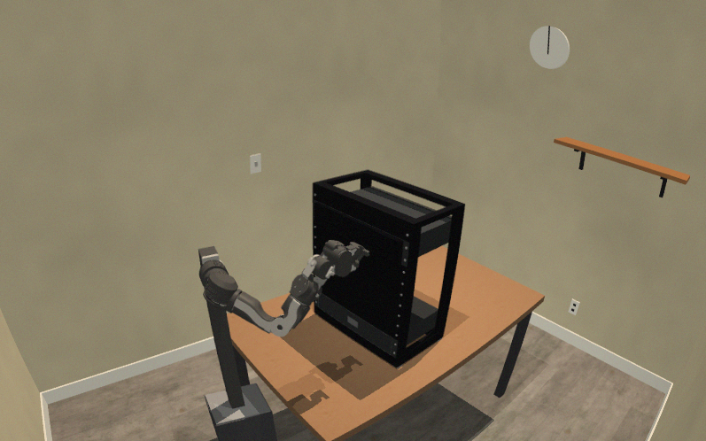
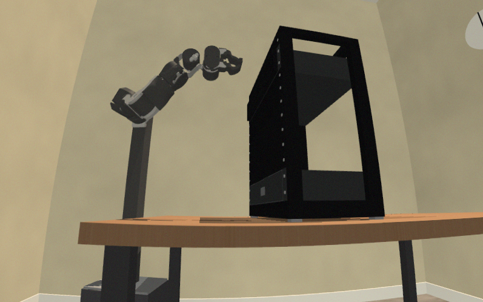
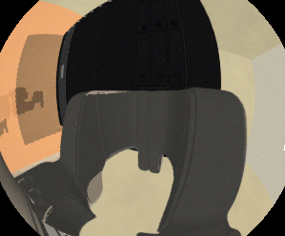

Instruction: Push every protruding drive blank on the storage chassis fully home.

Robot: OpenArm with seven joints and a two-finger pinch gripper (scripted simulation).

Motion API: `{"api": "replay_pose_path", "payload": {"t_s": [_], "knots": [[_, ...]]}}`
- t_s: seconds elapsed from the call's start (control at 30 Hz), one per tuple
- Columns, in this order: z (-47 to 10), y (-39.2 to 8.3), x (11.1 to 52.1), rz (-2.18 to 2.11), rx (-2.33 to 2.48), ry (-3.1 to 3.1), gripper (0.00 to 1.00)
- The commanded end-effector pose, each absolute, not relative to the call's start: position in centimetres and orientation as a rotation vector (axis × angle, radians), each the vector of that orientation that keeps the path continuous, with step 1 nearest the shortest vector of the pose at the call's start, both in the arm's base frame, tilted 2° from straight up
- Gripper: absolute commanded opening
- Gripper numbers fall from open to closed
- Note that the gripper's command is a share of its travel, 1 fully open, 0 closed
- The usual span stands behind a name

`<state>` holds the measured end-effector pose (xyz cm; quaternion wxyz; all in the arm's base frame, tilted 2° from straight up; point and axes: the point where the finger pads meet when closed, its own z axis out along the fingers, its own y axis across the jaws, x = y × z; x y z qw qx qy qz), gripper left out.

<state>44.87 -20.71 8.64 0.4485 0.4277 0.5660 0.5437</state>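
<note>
A black open-frame rack (image 1: 388, 262) stands on the wooden table (image 1: 393, 339). It also shows in the side view (image 2: 310, 127) and in the wrist view (image 3: 140, 44). Its front face holds the dark storage chassis (image 1: 363, 257); the drive blanks are too dark to tell apart. In the side view the chassis front (image 2: 262, 93) juts a little ahead of the rack posts. My gripper (image 1: 365, 252) is shut and empty. In the side view it (image 2: 238, 62) hangs level with the upper part of the front, clearly apart from it. The shut fingertips (image 3: 150, 160) show in the wrist view.
A lower unit with a small grey panel (image 1: 355, 321) sits at the rack's bottom front. The arm's post (image 1: 223, 339) stands at the table's left edge. A wall shelf (image 1: 621, 159) and a clock (image 1: 548, 47) are far off on the right wall.
</note>
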Motion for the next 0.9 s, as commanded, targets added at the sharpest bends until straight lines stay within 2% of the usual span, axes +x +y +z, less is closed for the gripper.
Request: {"api": "replay_pose_path", "payload": {"t_s": [0.0, 0.63, 0.87], "knots": [[8.7, -20.9, 44.4, 1.347, 1.067, 1.4, 0.0], [10.2, -22.7, 43.6, 1.347, 1.068, 1.399, 0.0], [10.1, -22.3, 45.4, 1.346, 1.069, 1.398, 0.0]]}}
